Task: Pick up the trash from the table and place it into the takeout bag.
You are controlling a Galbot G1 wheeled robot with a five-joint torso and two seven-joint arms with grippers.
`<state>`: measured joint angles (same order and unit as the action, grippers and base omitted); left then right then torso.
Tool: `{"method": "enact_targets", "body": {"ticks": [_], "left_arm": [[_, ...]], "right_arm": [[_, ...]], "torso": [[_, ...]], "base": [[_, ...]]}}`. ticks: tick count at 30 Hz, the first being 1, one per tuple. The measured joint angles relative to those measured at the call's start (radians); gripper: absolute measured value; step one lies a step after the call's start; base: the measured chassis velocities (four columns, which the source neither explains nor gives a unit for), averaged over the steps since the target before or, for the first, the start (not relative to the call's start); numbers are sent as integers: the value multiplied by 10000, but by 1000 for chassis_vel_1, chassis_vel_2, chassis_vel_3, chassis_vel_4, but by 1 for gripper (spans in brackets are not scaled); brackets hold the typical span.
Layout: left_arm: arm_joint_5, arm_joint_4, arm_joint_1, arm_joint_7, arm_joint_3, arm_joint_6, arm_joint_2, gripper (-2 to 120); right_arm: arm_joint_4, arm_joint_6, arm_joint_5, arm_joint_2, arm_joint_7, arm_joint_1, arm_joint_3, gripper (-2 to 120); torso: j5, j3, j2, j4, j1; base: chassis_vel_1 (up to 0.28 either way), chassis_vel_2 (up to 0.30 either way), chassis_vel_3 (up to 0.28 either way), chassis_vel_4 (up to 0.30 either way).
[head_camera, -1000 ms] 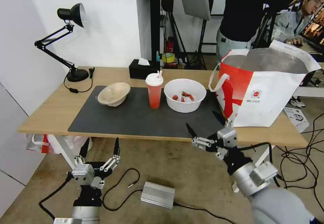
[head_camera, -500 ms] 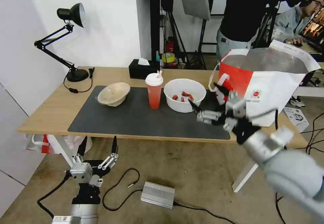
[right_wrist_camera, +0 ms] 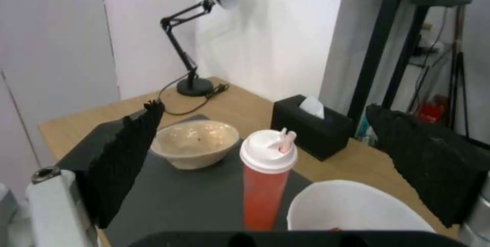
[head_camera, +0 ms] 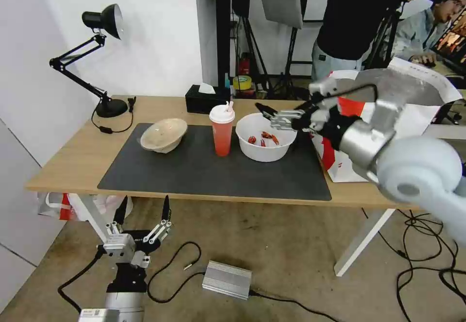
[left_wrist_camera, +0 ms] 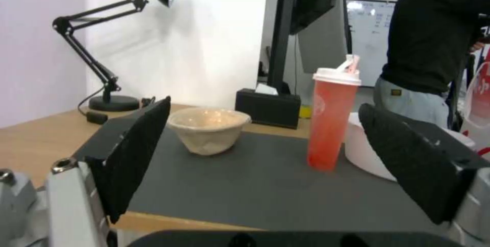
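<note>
On the table (head_camera: 73,157), a dark grey mat (head_camera: 194,171) holds the trash. It is a beige pulp bowl (head_camera: 163,135) on the left, a red cup with white lid (head_camera: 222,135) in the middle and a white bowl with red scraps (head_camera: 265,142) to the right. The takeout bag (head_camera: 417,113) stands open at the table's right end. My right gripper (head_camera: 286,110) hovers open high above the table, well over the white bowl's height, and its wrist view looks over the cup (right_wrist_camera: 268,178) and white bowl (right_wrist_camera: 352,208). My left gripper (head_camera: 144,205) is held open in front of the table's front edge, higher than the table top.
A black desk lamp (head_camera: 104,59) stands at the back left. A black tissue box (head_camera: 206,101) sits behind the cup. Under the table's left end lies a small red-and-white plastic bag (head_camera: 58,205). A silver box (head_camera: 226,279) and cables lie on the floor.
My right arm has risen higher above the table top and swung forward over the table to the white bowl, staying open. The left gripper has barely moved.
</note>
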<state>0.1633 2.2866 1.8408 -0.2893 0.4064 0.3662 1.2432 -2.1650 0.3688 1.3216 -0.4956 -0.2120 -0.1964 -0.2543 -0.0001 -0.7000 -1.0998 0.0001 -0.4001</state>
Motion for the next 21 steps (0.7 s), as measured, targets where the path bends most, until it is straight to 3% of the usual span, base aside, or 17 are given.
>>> {"method": "enact_targets", "body": {"ticks": [9,21], "left_arm": [[57,-44,-43,-4,22,0,26,100],[166,-134,-140,-14,-59,-17,122,100]], "right_arm": [[922,1641,527,-746,80,1812,-1235,100],[1798,2987,529,-933,918,2673,-1904,100]], "torso": [[0,-1,0,0,1],[1,0,0,-1,1]], "base": [[0,0,0,0],[0,0,0,0]]}}
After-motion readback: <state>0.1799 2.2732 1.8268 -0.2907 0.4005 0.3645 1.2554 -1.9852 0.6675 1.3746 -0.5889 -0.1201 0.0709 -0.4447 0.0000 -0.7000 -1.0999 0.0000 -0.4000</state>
